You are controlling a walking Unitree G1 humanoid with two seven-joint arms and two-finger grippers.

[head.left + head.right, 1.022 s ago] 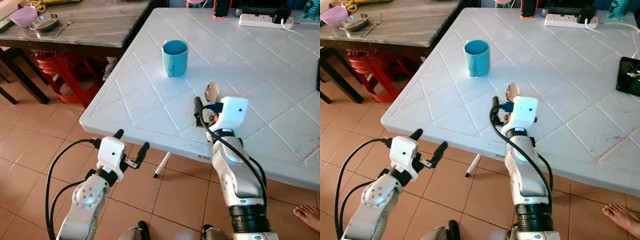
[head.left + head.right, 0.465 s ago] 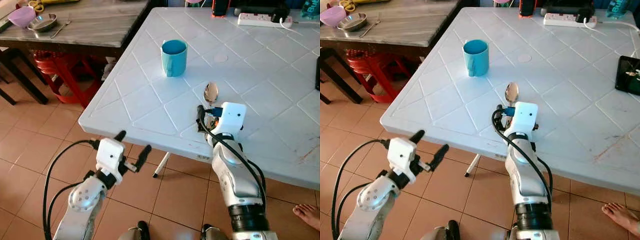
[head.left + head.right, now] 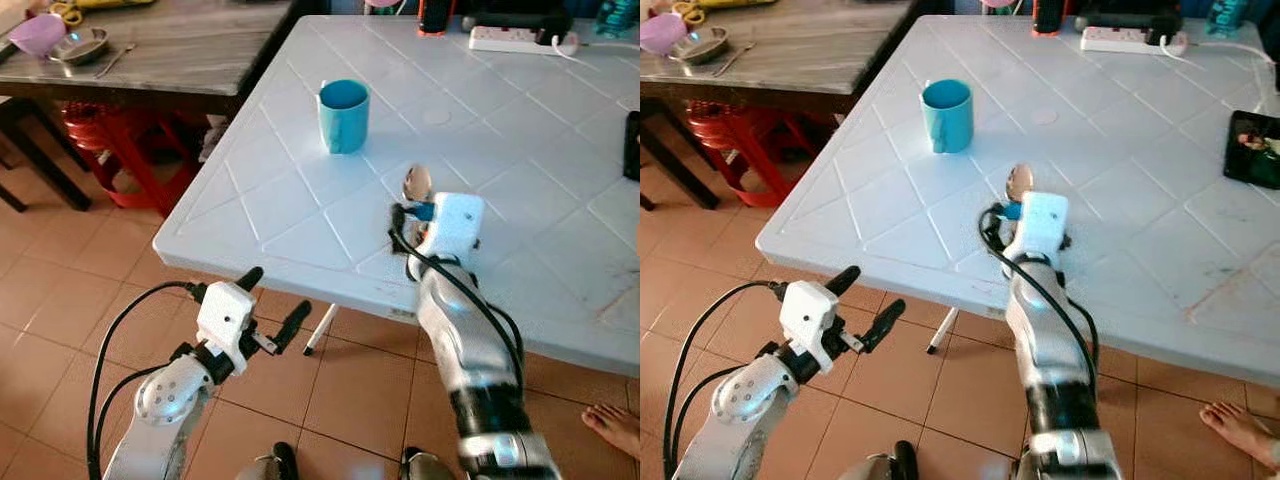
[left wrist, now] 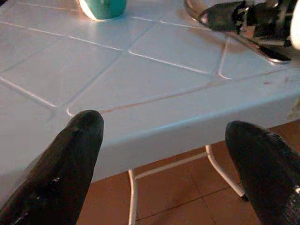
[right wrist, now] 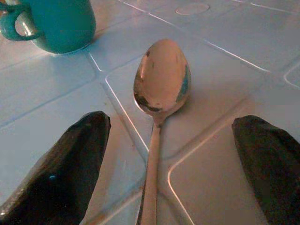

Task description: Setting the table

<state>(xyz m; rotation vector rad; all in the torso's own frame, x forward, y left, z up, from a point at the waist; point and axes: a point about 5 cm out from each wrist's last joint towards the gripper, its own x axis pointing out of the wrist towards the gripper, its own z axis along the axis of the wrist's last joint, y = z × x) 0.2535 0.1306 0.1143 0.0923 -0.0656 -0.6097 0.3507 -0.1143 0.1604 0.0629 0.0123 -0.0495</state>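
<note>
Broad white plastic table [image 3: 300,215] with a raised diamond pattern, spanning most of the head views. Beyond it on the left, a dark stone-topped table [image 3: 180,45] with a pink bowl [image 3: 38,32] and a metal dish [image 3: 80,45] near its far end, red stools [image 3: 120,145] underneath. Terracotta tiled floor [image 3: 60,280] below. A person's bare foot [image 3: 612,425] at the lower right corner of the floor.

Right arm reaching over the near table edge, right gripper [image 5: 164,154] low above the tabletop with fingers spread wide, one black fingertip [image 5: 61,159] on each side of the spoon's handle and not touching it. Left gripper [image 4: 164,154] held level with and just short of the table's near edge, fingers likewise spread wide apart, holding nothing.

Teal mug [image 3: 343,116] standing upright further in on the white table, handle toward the robot. White power strip [image 3: 515,39] along the far edge.

Metal spoon [image 5: 161,93] lying flat on the white table between the mug and the near edge, bowl facing up and pointing away from the robot, handle running back between the right gripper's fingers.
</note>
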